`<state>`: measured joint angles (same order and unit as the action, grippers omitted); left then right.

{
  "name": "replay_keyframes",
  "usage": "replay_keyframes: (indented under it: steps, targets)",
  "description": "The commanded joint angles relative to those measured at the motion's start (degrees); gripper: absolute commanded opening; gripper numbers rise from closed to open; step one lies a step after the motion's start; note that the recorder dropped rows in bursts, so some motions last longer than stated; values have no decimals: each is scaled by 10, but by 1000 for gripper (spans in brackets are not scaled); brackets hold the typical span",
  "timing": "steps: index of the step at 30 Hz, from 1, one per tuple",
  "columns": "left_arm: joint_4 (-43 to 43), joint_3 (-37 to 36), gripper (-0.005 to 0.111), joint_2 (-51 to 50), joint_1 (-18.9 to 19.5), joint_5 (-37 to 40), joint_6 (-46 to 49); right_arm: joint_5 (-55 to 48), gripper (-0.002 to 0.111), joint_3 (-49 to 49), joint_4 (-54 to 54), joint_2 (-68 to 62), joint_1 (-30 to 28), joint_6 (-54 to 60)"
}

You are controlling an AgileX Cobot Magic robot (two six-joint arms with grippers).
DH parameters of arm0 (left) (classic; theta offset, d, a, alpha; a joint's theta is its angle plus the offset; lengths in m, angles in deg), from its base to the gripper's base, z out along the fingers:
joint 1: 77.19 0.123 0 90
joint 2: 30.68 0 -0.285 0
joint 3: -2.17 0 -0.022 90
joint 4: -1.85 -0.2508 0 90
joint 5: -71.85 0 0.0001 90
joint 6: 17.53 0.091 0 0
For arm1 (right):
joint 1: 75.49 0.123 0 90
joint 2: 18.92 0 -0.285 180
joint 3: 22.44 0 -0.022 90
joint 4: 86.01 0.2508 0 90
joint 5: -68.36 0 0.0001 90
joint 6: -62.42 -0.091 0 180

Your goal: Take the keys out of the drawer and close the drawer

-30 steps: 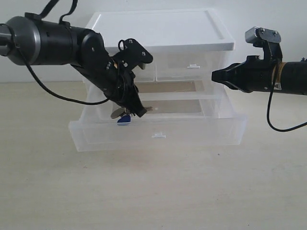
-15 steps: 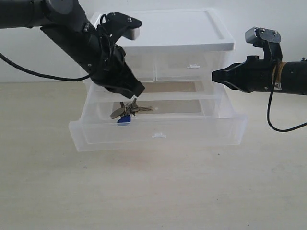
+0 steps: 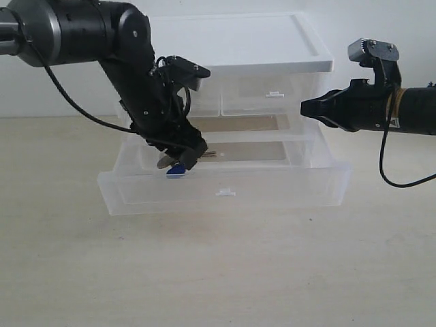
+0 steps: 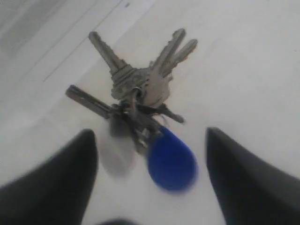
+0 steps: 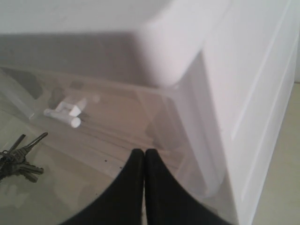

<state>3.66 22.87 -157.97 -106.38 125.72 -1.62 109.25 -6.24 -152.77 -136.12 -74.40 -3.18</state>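
Observation:
The keys (image 4: 140, 98), a silver bunch on a ring with a blue plastic tag (image 4: 171, 159), lie on the floor of the pulled-out drawer (image 3: 286, 192). My left gripper (image 4: 150, 137) is open, one finger on each side of the bunch, close above it. In the exterior view the left gripper (image 3: 189, 159) reaches down into the drawer's left part, over the keys (image 3: 174, 168). My right gripper (image 3: 304, 107) is shut and empty, hovering off the cabinet's right side. The right wrist view shows its shut fingertips (image 5: 144, 153) and the keys (image 5: 18, 159) through clear plastic.
The white-topped drawer cabinet (image 3: 238, 41) stands at the back of the pale table (image 3: 218, 272). Two half-width drawers with small tabs (image 3: 274, 94) sit above the open one. The open drawer's front carries a white centre tab (image 3: 225, 193).
My left gripper was down at the keys, lifted away without them half a second ago, and is now lowered over them again. The keys and the right arm have not moved.

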Motion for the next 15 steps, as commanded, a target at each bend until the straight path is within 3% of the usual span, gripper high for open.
replay_keyframes:
  steps: [1,5,9,15]
  targets:
    - [-49,6,64,-30,0,-67,-29,-21,0,-9,26,2,-4,0]
    - [-29,6,57,-48,0,-72,-7,-22,0,-9,27,2,-4,0]
    - [-32,6,6,-52,0,-83,-7,-22,0,-9,27,2,-4,0]
    - [-47,6,4,-33,-3,-120,-11,-22,0,-9,27,2,-4,0]
